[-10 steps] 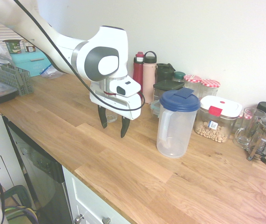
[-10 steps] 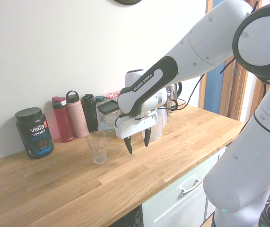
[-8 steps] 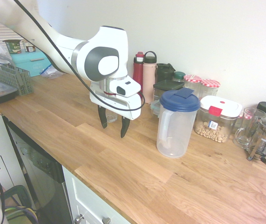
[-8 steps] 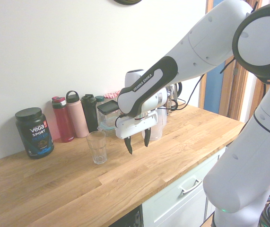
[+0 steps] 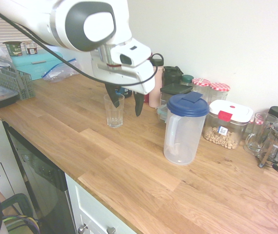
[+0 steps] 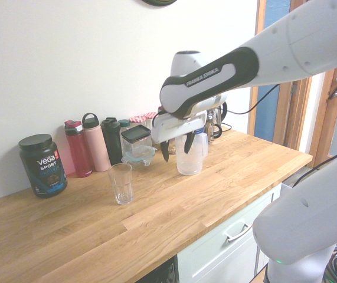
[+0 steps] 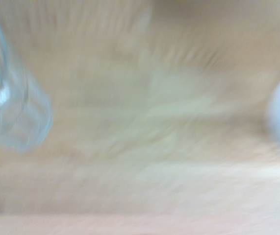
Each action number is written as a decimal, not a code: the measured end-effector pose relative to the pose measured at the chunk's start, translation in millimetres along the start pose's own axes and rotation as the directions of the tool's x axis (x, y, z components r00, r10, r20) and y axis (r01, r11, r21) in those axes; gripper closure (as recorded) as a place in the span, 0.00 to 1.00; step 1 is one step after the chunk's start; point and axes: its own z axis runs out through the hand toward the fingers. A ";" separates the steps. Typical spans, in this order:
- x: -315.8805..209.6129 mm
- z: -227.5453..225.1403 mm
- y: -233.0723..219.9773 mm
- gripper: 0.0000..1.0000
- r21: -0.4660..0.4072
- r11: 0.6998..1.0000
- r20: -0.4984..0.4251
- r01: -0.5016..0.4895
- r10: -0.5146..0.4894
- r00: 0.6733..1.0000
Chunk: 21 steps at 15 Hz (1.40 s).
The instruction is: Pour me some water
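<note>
A clear plastic pitcher [image 5: 183, 129] with a blue lid stands on the wooden counter [image 5: 129, 170]. The water shows only faintly at its bottom [image 5: 177, 155]. An empty drinking glass [image 5: 114, 111] stands to its left. My gripper [image 5: 126, 101] hangs open in the air above the counter, between the glass and the pitcher, holding nothing. From the other side the gripper [image 6: 176, 148] hangs just in front of the pitcher [image 6: 192, 162], with the glass [image 6: 121, 183] to the left. The wrist view is blurred, with the glass [image 7: 7, 112] at one edge.
Bottles [image 5: 155, 83], lidded jars and a chickpea box [image 5: 226, 124] line the wall behind the pitcher. A French press [image 5: 275, 146] stands at the far right. A protein tub [image 6: 43, 165] stands by the wall. A dish rack [image 5: 14, 80] sits far left.
The gripper has risen and swung from low in front of the glass to a higher spot closer to the pitcher. It stays open. The glass and pitcher have not moved.
</note>
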 end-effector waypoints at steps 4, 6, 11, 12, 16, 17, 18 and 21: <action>24.3 -33.3 65.5 0.00 0.052 0.998 -0.080 -0.029 0.033 0.996; 37.7 -33.1 93.4 0.00 0.060 0.997 -0.088 -0.048 0.053 0.995; 60.7 -15.9 109.0 0.00 0.072 0.995 -0.097 -0.075 0.082 0.992; 68.8 -10.4 105.6 0.00 0.071 0.994 -0.094 -0.081 0.087 0.992; 106.1 14.0 85.0 1.00 0.050 0.995 -0.071 -0.090 0.094 0.993; 112.2 18.0 78.2 1.00 0.045 0.995 -0.065 -0.085 0.088 0.994; 115.9 22.7 71.8 1.00 0.038 0.996 -0.058 -0.080 0.082 0.995; 117.5 38.7 60.7 1.00 0.025 0.997 -0.041 -0.067 0.068 0.997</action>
